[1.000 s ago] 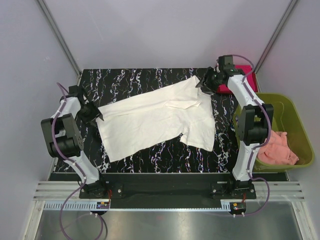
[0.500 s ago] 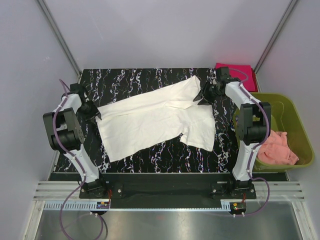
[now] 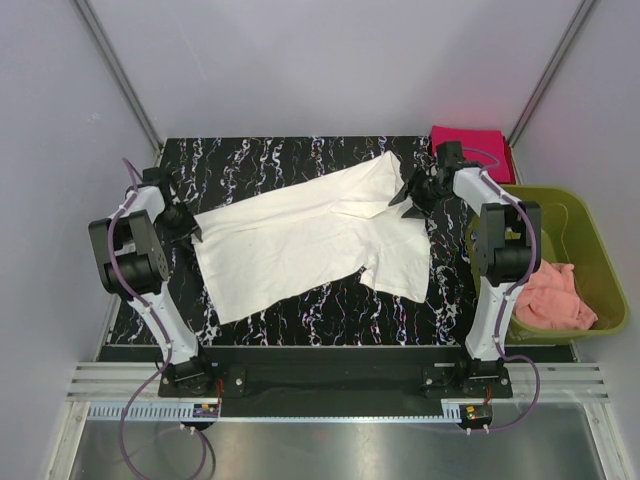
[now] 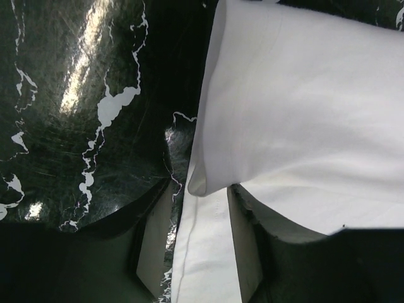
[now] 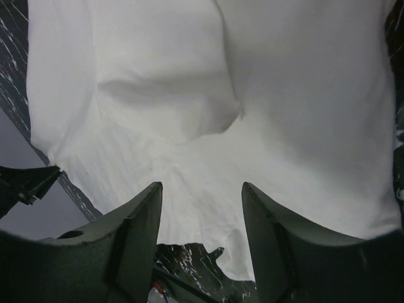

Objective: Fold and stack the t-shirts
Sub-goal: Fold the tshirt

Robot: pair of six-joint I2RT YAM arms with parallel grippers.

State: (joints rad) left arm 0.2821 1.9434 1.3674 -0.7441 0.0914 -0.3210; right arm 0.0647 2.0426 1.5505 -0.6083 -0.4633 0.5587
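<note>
At the cream t-shirt's (image 3: 310,235) 2 ends, both grippers stand open: left gripper (image 4: 199,233) straddles the hem; right gripper (image 5: 201,187) (1 second ago beside the magenta t-shirt (image 3: 472,140)) has come over its right edge. The next fold looks ready to start.

Overhead view evenly bright, sharp; left wrist dim, glare on table (image 4: 95,44); t-shirt (image 5: 303,95) softly shadowed.

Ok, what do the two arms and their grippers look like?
The left arm and right arm have white link shells, black joint housings and purple cables looping alongside. The left gripper and right gripper are black; the fingers are broad, dark, tapering slabs.
</note>
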